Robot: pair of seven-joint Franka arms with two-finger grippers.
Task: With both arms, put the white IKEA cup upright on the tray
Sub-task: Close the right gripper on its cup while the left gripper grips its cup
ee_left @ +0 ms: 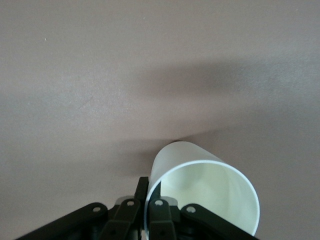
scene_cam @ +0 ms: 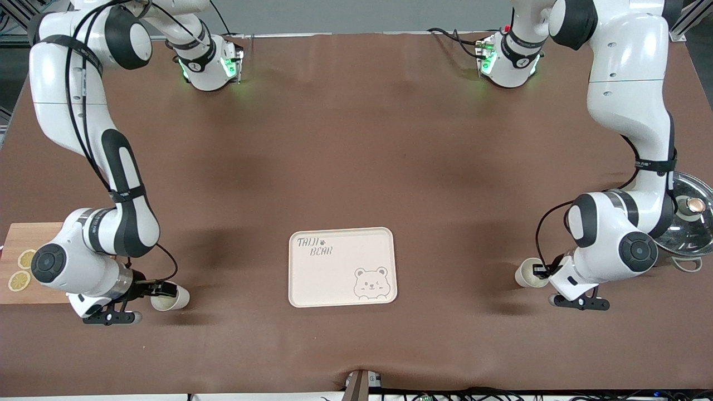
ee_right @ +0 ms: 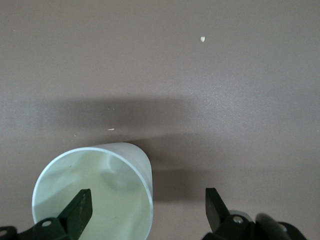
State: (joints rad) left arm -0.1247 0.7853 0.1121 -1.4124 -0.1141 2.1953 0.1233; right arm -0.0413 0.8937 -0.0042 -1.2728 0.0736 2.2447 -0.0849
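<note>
Brown-covered table (scene_cam: 356,156) filling the frame. Two white arms reaching down from the top edge: left arm (scene_cam: 629,111), right arm (scene_cam: 120,184).

Cream tray (scene_cam: 342,267) low in the middle of the frame, flat, long side along the table's length. Printed words at one upper corner, with a grey bear face in the lower corner diagonal to it. Holds nothing.

Wooden cutting board (scene_cam: 22,236) at the right arm's end, carrying lemon slices (scene_cam: 25,259). Glass lid (scene_cam: 688,228) at the left arm's end.

Right-end white cup (scene_cam: 170,298) (ee_right: 110,180) on its side, long axis along the table's length, base toward the tray, mouth toward the wrist. No readable writing.

Left-end white cup (scene_cam: 526,273) (ee_left: 200,190) likewise on its side, base toward the tray, well apart from it.

Right gripper (scene_cam: 161,289) (ee_right: 147,205) spread wide, one finger across the cup's mouth, the other outside its wall. Left gripper (scene_cam: 539,271) (ee_left: 145,202) pinched on the cup's rim.
</note>
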